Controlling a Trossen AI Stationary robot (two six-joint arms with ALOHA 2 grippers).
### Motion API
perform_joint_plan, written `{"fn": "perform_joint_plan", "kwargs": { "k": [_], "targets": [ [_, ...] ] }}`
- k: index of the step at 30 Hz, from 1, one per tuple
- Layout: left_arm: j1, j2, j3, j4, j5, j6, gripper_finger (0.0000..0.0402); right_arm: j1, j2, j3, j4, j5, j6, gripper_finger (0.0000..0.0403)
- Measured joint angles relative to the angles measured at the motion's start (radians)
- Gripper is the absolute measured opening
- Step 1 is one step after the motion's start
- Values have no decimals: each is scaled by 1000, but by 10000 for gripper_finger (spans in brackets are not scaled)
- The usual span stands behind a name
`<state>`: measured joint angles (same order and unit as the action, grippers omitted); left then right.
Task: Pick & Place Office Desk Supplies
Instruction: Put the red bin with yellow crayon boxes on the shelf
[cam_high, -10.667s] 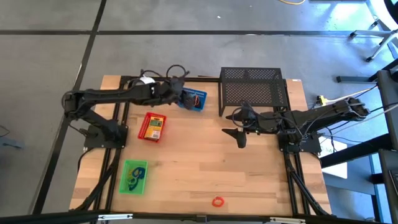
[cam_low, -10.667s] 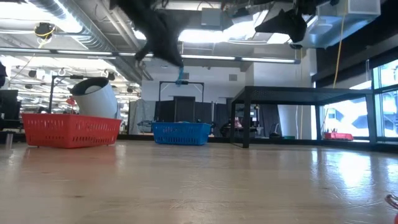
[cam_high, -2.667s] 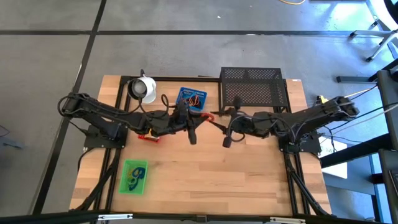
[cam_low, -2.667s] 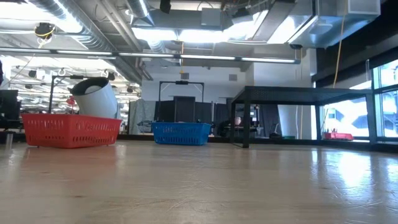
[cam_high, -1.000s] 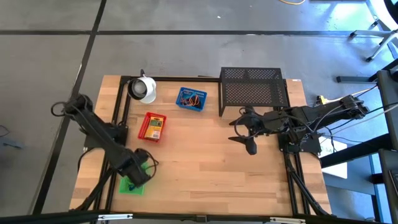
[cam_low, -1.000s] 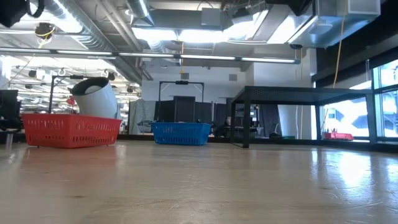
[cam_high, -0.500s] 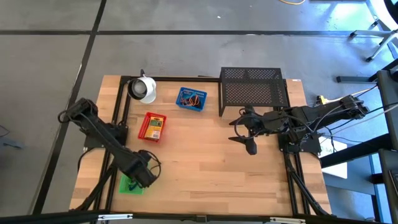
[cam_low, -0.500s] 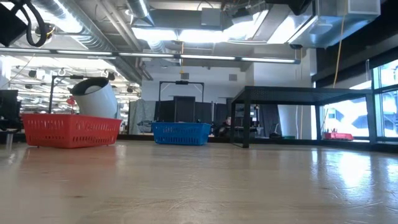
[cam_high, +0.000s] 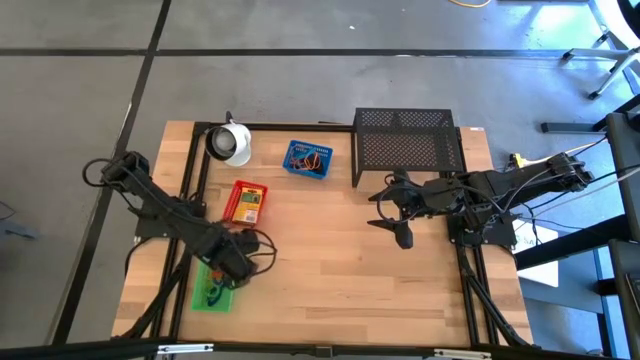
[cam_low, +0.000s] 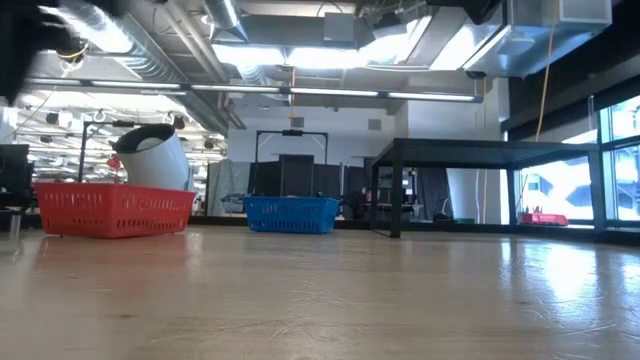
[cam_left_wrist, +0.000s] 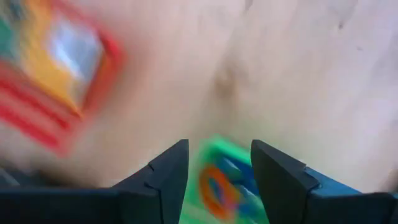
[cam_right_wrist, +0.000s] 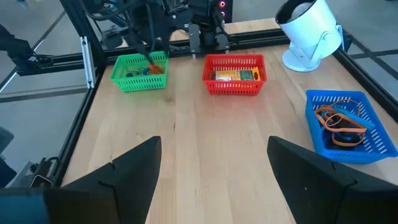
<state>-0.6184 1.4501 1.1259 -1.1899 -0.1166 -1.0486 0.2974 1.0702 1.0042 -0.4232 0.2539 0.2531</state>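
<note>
Over the green tray (cam_high: 213, 285) at the near-left corner of the surface (cam_high: 330, 260) we see the left tool (cam_high: 238, 266), just above the tray's upper right corner. Its wrist view shows the two fingers (cam_left_wrist: 168, 171) spread with nothing between them, and under the gap the green tray (cam_left_wrist: 227, 180) with an orange-red band loop (cam_left_wrist: 214, 190) and blue bits lying in it. We also see coloured loops in the green tray (cam_right_wrist: 139, 71) from the right wrist view. The red tray (cam_high: 246, 203) sits up-surface from the green one, well apart, and holds the small yellow box (cam_high: 248, 203); the same box (cam_right_wrist: 234, 75) shows in the red tray (cam_right_wrist: 234, 74) from the right wrist. The blue tray (cam_high: 307, 158) stands at the far edge between the white cup-like object (cam_high: 229, 142) and the black mesh rack (cam_high: 405, 145); it holds orange and dark band loops (cam_right_wrist: 339, 118). The right tool (cam_high: 400, 233) waits over bare wood near the rack's front left, fingers (cam_right_wrist: 130, 168) wide apart, holding nothing. From the low view we get the red tray (cam_low: 114, 208) with the white cup-like object behind it, the blue tray (cam_low: 290, 213) and rack (cam_low: 480, 180) in line across the far side.
</note>
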Motion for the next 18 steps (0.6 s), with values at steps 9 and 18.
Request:
{"fn": "perform_joint_plan", "kwargs": {
  "k": [9,18],
  "targets": [
    [51,4,-63,-106,-201,568,169,0,0,0,0,0,17,296],
    [158,4,-214,-85,-177,610,169,0,0,0,1,0,53,296]
  ]
}}
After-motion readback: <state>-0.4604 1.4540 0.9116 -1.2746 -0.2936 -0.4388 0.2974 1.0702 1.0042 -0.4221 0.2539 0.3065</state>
